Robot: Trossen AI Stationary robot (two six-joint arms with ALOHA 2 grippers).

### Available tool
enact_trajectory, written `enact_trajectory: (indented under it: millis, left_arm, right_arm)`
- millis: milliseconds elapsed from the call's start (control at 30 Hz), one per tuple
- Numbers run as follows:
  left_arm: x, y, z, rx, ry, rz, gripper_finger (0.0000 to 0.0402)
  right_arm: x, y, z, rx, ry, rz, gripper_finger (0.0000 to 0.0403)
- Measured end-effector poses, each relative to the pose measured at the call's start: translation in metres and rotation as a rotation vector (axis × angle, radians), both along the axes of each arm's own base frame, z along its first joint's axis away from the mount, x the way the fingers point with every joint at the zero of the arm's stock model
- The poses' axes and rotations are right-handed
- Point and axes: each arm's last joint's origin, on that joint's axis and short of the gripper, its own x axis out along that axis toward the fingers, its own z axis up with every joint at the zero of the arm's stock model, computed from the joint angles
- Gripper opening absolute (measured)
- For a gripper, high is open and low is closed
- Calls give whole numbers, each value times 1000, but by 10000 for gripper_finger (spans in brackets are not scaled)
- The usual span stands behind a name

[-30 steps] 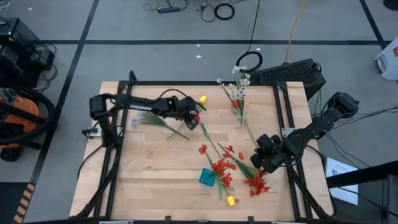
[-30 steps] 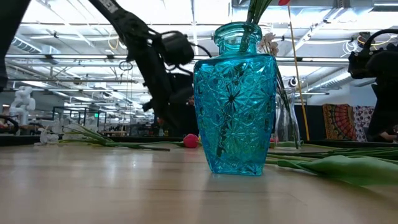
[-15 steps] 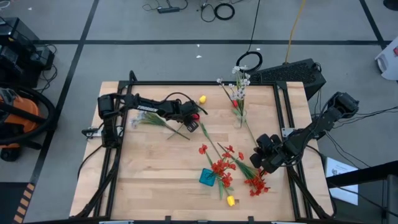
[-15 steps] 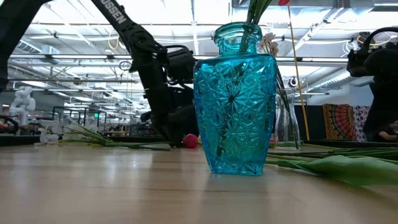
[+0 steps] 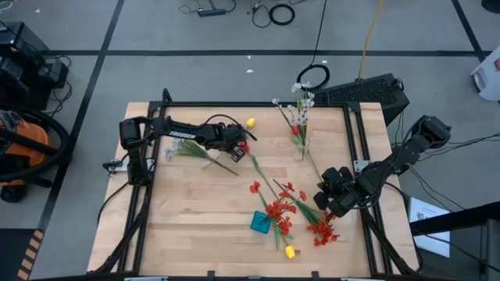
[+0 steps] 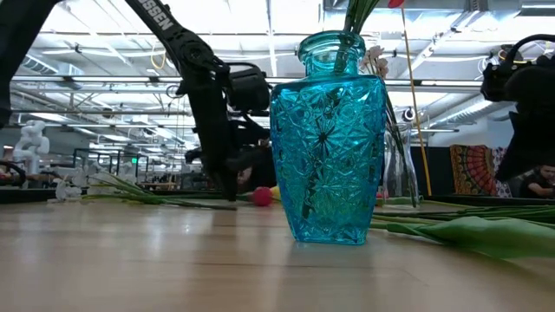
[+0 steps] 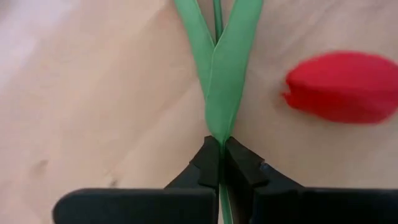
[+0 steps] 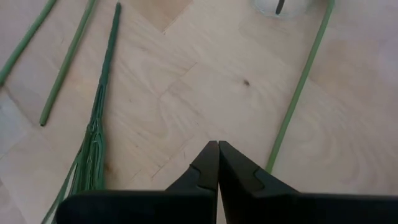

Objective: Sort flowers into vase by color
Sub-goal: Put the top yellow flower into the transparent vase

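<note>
Left wrist view — left hand (image 7: 219, 163) pinches green stem (image 7: 219, 87), red tulip bud (image 7: 343, 86) beside.

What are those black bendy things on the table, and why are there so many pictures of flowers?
Those are two robot arms, each ending in two fingers for pinching. One picture looks down from above, one sits low on the table, and one camera rides on each wrist.

On the wooden table stand a blue glass vase with red blossoms and a clear vase holding a red bud and whitish sprigs. More flowers lie loose: red sprays, a yellow tulip and another yellow bud.

The left gripper is pinched shut on the green stem of a flower, right where its leaves meet. A red tulip bud lies beside it. The right gripper is shut and holds nothing, above bare wood near some stems.
</note>
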Motion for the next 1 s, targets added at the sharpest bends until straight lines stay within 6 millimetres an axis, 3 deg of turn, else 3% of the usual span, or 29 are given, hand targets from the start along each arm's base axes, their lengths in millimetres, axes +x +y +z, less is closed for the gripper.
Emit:
enact_trajectory:
  millis: [267, 500, 867, 1000]
  left_arm:
    - [-5, -10, 35, 102, -68, 12, 11]
    - [-17, -22, 58, 147, -550, -75, 11]
    - [-62, -38, 38, 166, -1037, -115, 10]
    - [-68, -51, 45, 211, -1196, -173, 10]
  right_arm:
    - [0, 0, 0, -2, -1, -1, 0]
    - [0, 0, 0, 0, 0, -1, 0]
    - [0, -1, 1, -36, -22, -6, 0]
    - [1, -1, 1, -45, -27, -5, 0]
